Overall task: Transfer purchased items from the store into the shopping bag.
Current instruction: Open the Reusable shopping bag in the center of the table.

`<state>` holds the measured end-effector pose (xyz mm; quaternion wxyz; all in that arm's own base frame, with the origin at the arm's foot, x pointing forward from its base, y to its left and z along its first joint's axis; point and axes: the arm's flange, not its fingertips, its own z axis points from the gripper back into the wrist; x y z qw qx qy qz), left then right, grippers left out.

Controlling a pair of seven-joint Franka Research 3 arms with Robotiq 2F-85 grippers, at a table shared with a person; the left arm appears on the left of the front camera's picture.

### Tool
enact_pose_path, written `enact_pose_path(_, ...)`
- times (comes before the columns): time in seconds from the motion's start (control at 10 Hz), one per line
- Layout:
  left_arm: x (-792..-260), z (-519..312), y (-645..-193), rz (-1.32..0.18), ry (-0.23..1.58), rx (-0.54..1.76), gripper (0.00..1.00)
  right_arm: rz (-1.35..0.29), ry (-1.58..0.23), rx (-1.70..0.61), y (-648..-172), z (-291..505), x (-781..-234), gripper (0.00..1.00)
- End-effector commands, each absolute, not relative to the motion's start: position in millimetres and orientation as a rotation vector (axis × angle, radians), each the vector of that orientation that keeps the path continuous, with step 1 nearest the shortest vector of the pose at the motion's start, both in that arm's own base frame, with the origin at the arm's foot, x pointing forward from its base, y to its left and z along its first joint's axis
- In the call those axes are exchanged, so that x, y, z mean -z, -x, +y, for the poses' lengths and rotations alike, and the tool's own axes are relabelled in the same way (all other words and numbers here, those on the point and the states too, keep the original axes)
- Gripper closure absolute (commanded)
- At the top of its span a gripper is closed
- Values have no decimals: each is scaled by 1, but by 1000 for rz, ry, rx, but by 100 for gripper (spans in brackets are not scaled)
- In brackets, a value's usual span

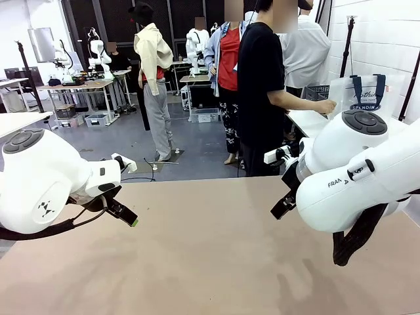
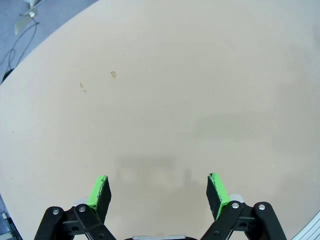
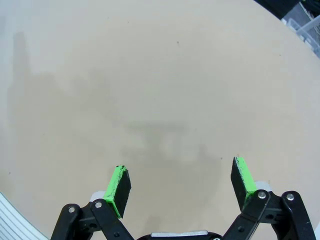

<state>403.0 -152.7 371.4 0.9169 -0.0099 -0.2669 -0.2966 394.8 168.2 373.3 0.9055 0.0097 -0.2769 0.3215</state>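
The shopping bag point(image 1: 365, 92), translucent white with navy handles, stands on a white side table beyond the far right corner. A person's hand point(image 1: 325, 106) rests at its edge. Just left of the bag shows a corner of the store point(image 1: 316, 92), a dark grey openwork basket. The purchased items are out of view. My left gripper point(image 1: 125, 215) hangs low over the tan table point(image 1: 210, 262) at the left. Its green pads point(image 2: 98, 191) stand wide apart, open over bare tabletop, as the left gripper point(image 2: 159, 187) holds nothing. My right gripper point(image 1: 283, 205) hovers at the right, and the right gripper point(image 3: 181, 180) is open too.
A person in a black shirt point(image 1: 261, 85) stands at the table's far edge, turned toward the side table point(image 1: 307, 122). More people stand behind. Faint small marks point(image 2: 113, 75) dot the tabletop under the left wrist.
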Motion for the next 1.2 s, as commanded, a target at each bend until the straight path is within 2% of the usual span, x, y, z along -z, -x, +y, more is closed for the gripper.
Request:
enact_pose_path(0.0, -371, -151, -403, -549, 21, 607, 0, -572, -20, -664, -395, 168, -373, 0)
enact_pose_path(1.1, -371, -151, -403, -549, 21, 607, 0, -572, -20, -664, -395, 168, -373, 0)
